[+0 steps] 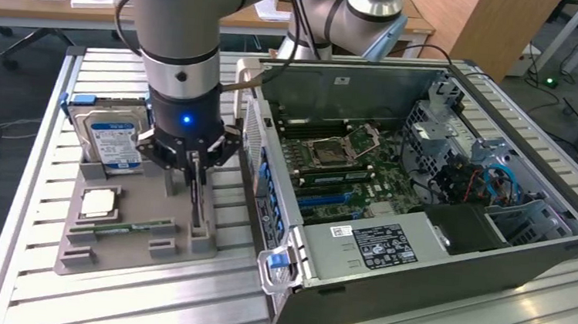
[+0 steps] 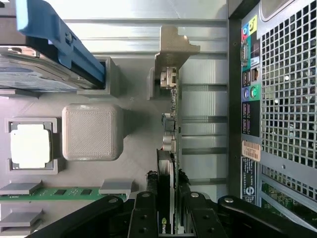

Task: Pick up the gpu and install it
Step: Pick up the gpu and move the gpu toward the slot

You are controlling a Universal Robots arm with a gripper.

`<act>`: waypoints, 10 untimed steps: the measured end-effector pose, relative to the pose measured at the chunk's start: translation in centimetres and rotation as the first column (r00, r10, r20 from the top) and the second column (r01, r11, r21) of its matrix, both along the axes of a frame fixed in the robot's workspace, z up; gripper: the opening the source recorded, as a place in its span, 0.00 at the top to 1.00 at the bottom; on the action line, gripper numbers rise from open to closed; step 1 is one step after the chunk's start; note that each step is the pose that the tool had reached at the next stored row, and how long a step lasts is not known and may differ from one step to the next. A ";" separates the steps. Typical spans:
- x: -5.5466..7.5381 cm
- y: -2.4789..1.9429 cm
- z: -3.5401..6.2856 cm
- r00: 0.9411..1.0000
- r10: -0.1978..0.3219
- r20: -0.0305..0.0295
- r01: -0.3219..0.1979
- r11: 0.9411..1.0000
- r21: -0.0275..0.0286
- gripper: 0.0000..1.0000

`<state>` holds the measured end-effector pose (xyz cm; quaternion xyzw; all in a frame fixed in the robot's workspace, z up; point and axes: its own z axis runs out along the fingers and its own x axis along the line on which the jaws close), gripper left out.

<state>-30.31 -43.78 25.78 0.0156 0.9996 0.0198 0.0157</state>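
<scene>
While the arm (image 1: 180, 37) reaches down over the grey tray (image 1: 106, 254) on the slatted metal table (image 1: 154, 306), the exterior view puts the gripper (image 1: 193, 166) at the end of the tray nearest the open computer case (image 1: 413, 295). The graphics card (image 1: 196, 205) stands on edge there as a thin dark strip, upright, with the gripper clamped over its upper part and its lower end down at a slot block of the tray. Whether the card has lifted clear of that slot is hard to judge from this angle. Towards the exterior view's left, a hard drive (image 1: 113, 142) with a blue label stands upright in its own holder. A square processor chip (image 1: 98, 203) lies flat nearer the camera, and a green memory stick (image 1: 119, 230) lies just in front of it. All three sit apart from the gripper.

From the wrist view, the card runs edge-on away from the camera. Its silver end bracket (image 2: 172, 47) is at the far end, over the tray. The black fingers (image 2: 147, 210) sit one on each face of the card and press against it, so the hand is pinching the card rather than standing spread. A ribbed grey block (image 2: 92, 131) of the tray lies beside the card, between it and the processor chip. The perforated rear panel (image 2: 287, 99) of the case, with its ports, runs along the card's other side, close but not touching.
</scene>
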 end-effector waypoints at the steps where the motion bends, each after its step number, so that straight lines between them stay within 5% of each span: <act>1: 0.0 0.00 0.16 1.000 0.000 0.000 0.000 1.000 0.000 0.74; 10: 0.0 0.00 2.31 1.000 0.000 0.000 0.000 1.000 0.000 0.74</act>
